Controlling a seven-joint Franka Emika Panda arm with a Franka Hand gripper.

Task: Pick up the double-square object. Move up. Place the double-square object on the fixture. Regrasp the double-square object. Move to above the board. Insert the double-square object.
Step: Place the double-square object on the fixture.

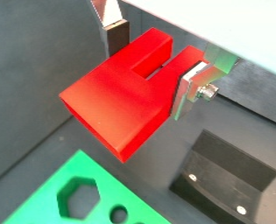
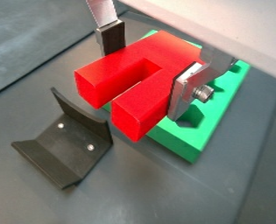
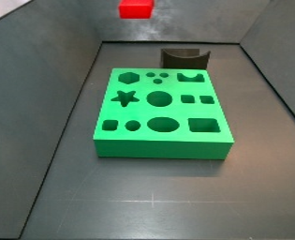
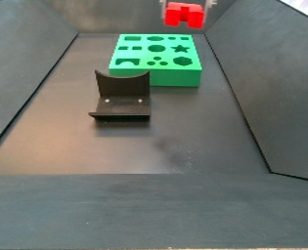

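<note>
Wrist views: gripper (image 2: 146, 66) clamped on bright red, slotted, two-pronged double-square object (image 2: 128, 86).

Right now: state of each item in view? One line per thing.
Double-square object: held in the air, between the pincer fingers, clear of fixture and board.
Pincer: shut on the double-square object, raised high above the floor at the board's far end in a side view.
Fixture: on the floor, unoccupied, apart from the board.
Board: flat on the floor, all visible cutouts unfilled.
</note>
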